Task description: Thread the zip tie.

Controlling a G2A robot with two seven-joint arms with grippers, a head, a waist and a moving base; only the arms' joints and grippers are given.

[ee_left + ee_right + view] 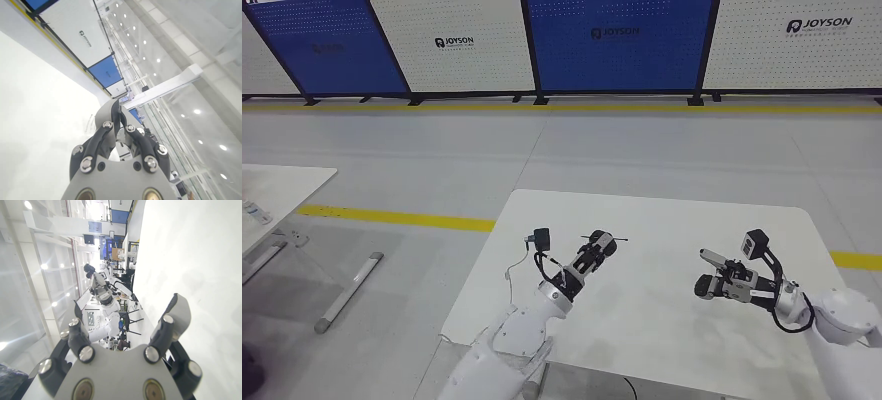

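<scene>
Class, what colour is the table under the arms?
The table is white; top view shows it best.

White-shelled left arm (527, 325) at seven o'clock, right arm (842, 320) at four, black cables looping off each wrist. Grey metal fingers (179, 308) on black links, pinned with shiny silver screws.

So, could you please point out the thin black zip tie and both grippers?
thin black zip tie (618, 238): top view, projecting end.
left gripper (119, 107): left wrist view, midway between fingers.
right gripper (126, 301): right wrist view, midway between fingers.
</scene>
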